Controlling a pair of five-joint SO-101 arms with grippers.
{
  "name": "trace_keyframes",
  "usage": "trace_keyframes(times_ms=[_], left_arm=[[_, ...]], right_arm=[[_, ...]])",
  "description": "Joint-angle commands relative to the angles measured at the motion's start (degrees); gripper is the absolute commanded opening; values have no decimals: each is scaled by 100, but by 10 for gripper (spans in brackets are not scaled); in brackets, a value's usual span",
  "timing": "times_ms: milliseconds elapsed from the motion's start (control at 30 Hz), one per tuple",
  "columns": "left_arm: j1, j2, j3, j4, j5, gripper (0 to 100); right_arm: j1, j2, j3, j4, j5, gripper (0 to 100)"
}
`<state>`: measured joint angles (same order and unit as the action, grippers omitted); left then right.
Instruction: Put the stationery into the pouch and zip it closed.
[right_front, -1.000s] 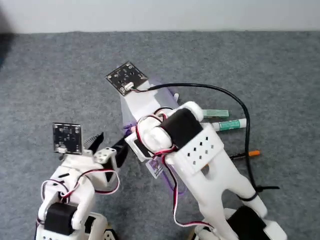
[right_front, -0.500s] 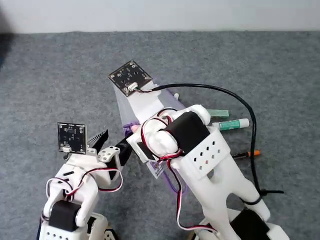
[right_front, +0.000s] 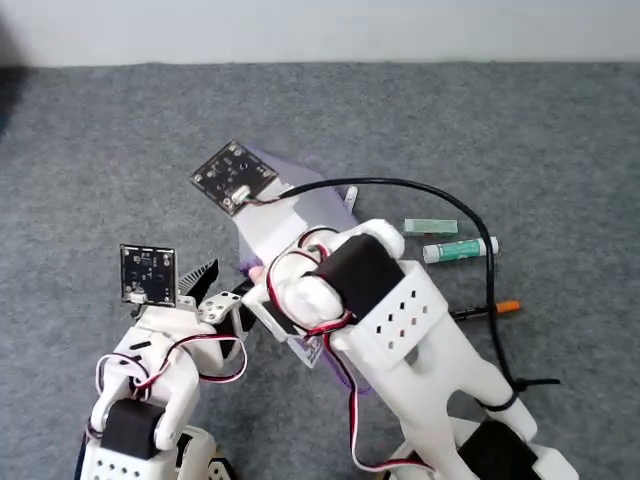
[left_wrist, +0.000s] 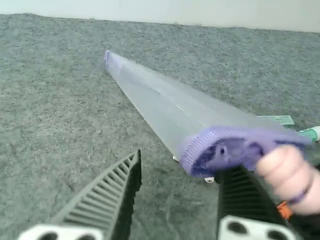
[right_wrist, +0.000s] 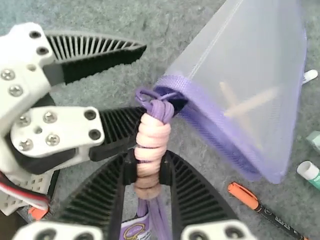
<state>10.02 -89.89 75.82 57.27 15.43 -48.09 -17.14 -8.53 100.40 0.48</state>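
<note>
Well, my right gripper (right_wrist: 148, 176) clamps the pouch's (right_wrist: 250, 75) pink coiled pull (right_wrist: 151, 142), holding that end up, I reckon, so my spread-open left gripper (left_wrist: 182, 170) can grab it; the green marker (right_front: 458, 250) and orange pen (right_front: 488, 310) wait right.

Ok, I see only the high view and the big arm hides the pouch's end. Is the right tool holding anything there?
Observer: Yes. The right tool is shut on a pink coiled cord attached at the purple end of the pouch.
Operator: And the left tool, is it shut on the pouch?
Observer: No. The left tool is open; the pouch's purple end lies near one of its fingers.
Operator: Is anything inside the pouch?
Observer: Through the mesh, pale stick-like shapes show; I cannot tell what they are.
</note>
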Motion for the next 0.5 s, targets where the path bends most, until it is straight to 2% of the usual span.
trace_keyframes(times_ms=[0, 467], left_arm=[[-44, -62, -92, -123, 26, 172], [-9, -62, 101, -141, 18, 106]], right_arm=[[-31, -242, 114, 215, 79, 8], [-13, -725, 185, 215, 141, 8]])
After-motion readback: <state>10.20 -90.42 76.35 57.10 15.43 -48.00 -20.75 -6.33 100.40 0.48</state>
